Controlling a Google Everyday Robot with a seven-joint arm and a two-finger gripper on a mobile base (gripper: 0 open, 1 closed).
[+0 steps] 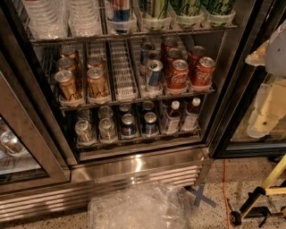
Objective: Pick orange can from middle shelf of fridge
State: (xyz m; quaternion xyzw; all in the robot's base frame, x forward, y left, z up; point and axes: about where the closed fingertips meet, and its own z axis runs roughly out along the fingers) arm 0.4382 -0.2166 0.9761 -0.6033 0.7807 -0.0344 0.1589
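Now the fridge (134, 169) stands with one glass door open, and three wire racks show inside. On the middle shelf (123, 96), the two lanes at the left hold the copper-colored cans. One orange can (67, 85) stands upright at the very front of the far-left lane, right by the clear stop, with two more lined up behind it. Just beside it, in the next lane, a second front can (97, 82) stands upright too, with another one behind. Farther right on the same rack are a blue and silver can (154, 74) with more behind it, and then two lanes of red cans (178, 74). The rack above holds clear bottles (44, 18) and tall green cans (187, 9). The rack below holds small silver cans (84, 129), small blue cans (128, 124) and two little bottles (172, 117). The gripper (267, 107) is a pale shape at the far right, outside the open part of the fridge and in front of the other glass door. It is well apart from the orange cans and touches none of them. Whether it is wide or narrow cannot be told. On the floor in front of the fridge lies a heap of clear plastic (138, 208), and near it are a blue tape cross (201, 195) and a thin orange cord (225, 188).
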